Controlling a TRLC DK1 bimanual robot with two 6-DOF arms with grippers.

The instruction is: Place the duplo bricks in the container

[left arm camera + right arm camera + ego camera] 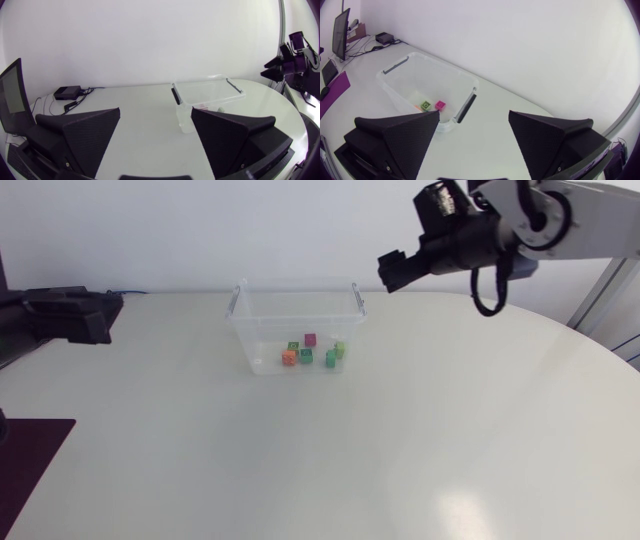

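The clear plastic container (297, 308) stands at the middle back of the white table. Several duplo bricks lie on its floor: an orange one (289, 357), dark green ones (306, 356), a pink one (311, 339) and a light green one (340, 349). My right gripper (392, 270) hangs high, just past the container's right rim, open and empty. In the right wrist view my right gripper (474, 117) looks down on the container (400, 90), with a green brick (425, 105) and a pink brick (440, 104) showing. My left gripper (95, 315) rests at the far left, open (156, 112), facing the container (207, 92).
A purple mat (30, 460) lies at the table's front left corner. A small black box (67, 92) with cables sits at the far edge of the table. The table's rounded edge (610, 355) runs along the right.
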